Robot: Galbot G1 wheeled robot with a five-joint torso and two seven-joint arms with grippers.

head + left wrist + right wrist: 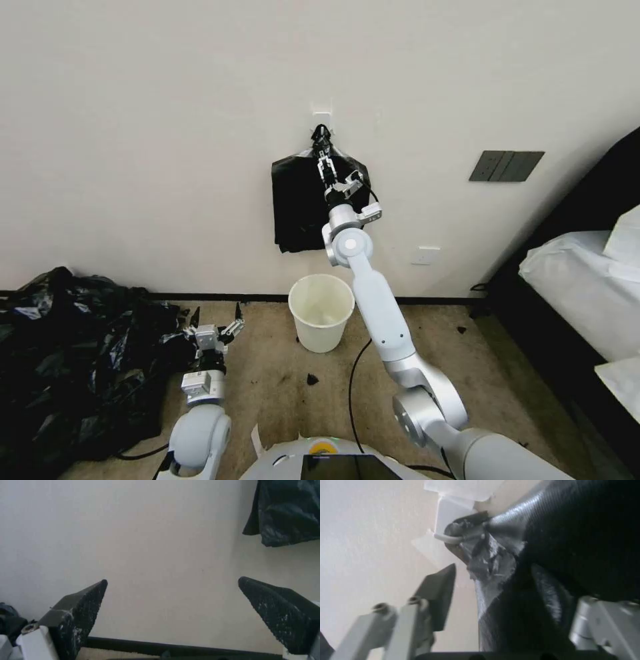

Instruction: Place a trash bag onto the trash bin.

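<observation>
The bundle of bags (pixel 303 203) hangs from a wall hook (pixel 448 538) straight above the bin (pixel 321 320). The right hand (pixel 324 163) is up at its gathered top, fingers spread around the plastic, not yet pinched: this is the picking step. Next it must clamp one bag and pull it off the hook. The left hand (pixel 217 327) waits wide open near the bin, beside the heap of bags (pixel 73 360).

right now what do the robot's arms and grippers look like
Both arms have smooth silver-white rounded shells with round joint caps. The right gripper and left gripper have pale metal bodies and black, pointed wedge fingers with a stippled, white-flecked grip surface. A black cable trails on the carpet.
</observation>
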